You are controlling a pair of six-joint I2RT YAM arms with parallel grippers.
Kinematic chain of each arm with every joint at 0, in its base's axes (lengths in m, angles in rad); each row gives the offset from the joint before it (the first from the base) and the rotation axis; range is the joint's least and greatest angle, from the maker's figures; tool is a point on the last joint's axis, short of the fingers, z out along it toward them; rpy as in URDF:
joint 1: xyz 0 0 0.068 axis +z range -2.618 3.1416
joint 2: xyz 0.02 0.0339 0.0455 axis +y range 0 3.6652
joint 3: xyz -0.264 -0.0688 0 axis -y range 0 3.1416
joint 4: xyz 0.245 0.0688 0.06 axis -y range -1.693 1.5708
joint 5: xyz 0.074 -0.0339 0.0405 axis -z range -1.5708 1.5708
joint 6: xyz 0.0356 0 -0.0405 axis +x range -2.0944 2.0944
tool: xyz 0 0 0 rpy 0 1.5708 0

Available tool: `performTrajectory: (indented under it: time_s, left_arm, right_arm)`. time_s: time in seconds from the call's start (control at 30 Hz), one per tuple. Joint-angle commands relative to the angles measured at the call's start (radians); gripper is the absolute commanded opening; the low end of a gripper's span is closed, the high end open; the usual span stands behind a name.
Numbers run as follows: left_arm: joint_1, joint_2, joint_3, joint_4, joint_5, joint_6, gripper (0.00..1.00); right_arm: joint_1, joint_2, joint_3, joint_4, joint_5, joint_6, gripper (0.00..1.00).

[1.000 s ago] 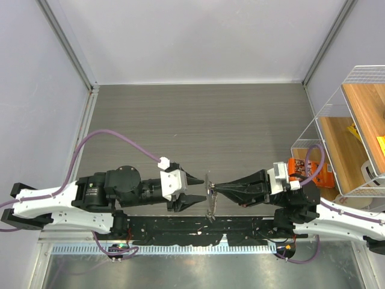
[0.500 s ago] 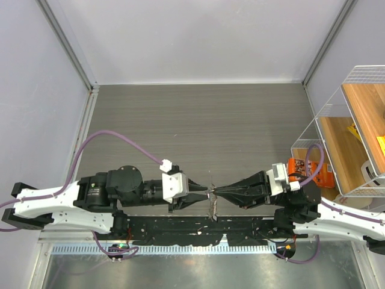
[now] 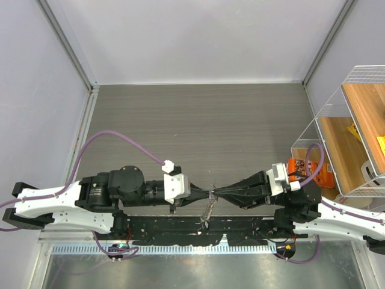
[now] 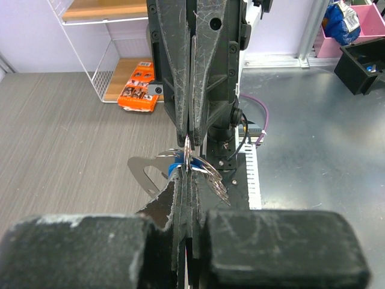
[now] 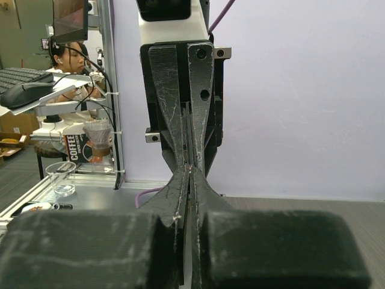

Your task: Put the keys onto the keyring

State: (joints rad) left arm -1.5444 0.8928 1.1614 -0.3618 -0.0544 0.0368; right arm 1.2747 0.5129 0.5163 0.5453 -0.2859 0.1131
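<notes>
My two grippers meet tip to tip above the table's near edge. The right gripper (image 3: 215,193) is shut on the keyring (image 4: 207,169), a thin silvery wire loop. The left gripper (image 3: 206,194) is shut on the same ring from the other side, right beside a blue key head (image 4: 174,171). A flat silvery metal piece (image 4: 143,174) sticks out on the far side of the ring. Several small keys (image 3: 209,211) dangle below the pinch point. In the right wrist view the right gripper (image 5: 190,171) is closed, and the ring is hidden edge-on between the fingers.
An orange packet (image 3: 313,171) lies on a shelf board by the right arm, also in the left wrist view (image 4: 138,93). A white wire shelf (image 3: 355,120) stands at the right. A black rail (image 3: 198,232) runs along the near edge.
The left gripper was open a little left of the ring; it has moved right and shut at the ring. The right gripper has kept its hold and barely moved.
</notes>
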Motion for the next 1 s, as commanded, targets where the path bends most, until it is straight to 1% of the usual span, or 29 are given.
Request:
performTrajectory:
  time_s: [0.0,0.2,0.37,0.63,0.7,0.97]
  left_arm:
    - [0.000,0.001,0.038,0.064,0.010,0.008,0.00]
    - [0.000,0.000,0.032,0.070,0.010,0.011,0.00]
    - [0.000,-0.003,0.027,0.076,0.005,0.012,0.00]
    - [0.000,-0.003,0.026,0.077,0.013,0.012,0.00]
    - [0.000,-0.009,0.026,0.075,0.014,0.012,0.00]
    - [0.000,-0.012,0.021,0.075,0.019,0.012,0.00]
  right_arm:
    - [0.005,0.003,0.022,0.120,0.010,0.014,0.05]
    - [0.006,0.002,-0.025,0.240,0.074,0.016,0.05]
    - [0.006,0.030,-0.027,0.289,0.091,0.020,0.05]
    - [0.008,0.102,-0.044,0.426,0.094,0.008,0.05]
    - [0.009,0.116,-0.058,0.491,0.096,0.003,0.05]
    - [0.011,0.180,-0.090,0.637,0.091,-0.033,0.06]
